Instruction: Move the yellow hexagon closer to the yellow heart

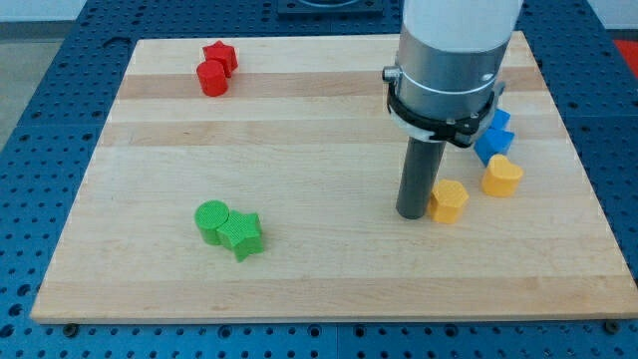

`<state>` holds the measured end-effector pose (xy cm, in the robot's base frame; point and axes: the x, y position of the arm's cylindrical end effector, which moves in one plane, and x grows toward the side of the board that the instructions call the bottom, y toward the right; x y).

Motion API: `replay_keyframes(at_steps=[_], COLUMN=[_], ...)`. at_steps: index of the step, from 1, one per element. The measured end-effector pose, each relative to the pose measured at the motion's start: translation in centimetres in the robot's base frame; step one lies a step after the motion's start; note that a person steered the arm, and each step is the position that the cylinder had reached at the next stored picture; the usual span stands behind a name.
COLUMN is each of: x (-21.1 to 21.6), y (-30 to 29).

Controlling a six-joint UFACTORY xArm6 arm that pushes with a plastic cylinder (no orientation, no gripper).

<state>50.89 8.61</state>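
The yellow hexagon (450, 200) lies on the wooden board at the view's right, below centre. The yellow heart (501, 176) lies a short gap up and to the right of it, apart from it. My tip (413, 213) stands on the board right at the hexagon's left side, touching it or nearly so. The dark rod rises from there into the grey and white arm body.
Two blue blocks (494, 135) sit just above the yellow heart, partly hidden by the arm. A red star (220, 56) and a red cylinder (211, 78) touch at the top left. A green cylinder (211, 220) and a green star (242, 234) touch at the lower left. The board's right edge (583, 170) runs near the heart.
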Motion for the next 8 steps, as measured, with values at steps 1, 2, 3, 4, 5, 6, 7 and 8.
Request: replay_keyframes(at_steps=[1,2,3,4,5,6,7,8], x=[0.0,0.2,0.3,0.4,0.9,1.8,1.8,1.8], y=[0.1,2.5,2.7,3.6,4.4,5.7,5.7,7.3])
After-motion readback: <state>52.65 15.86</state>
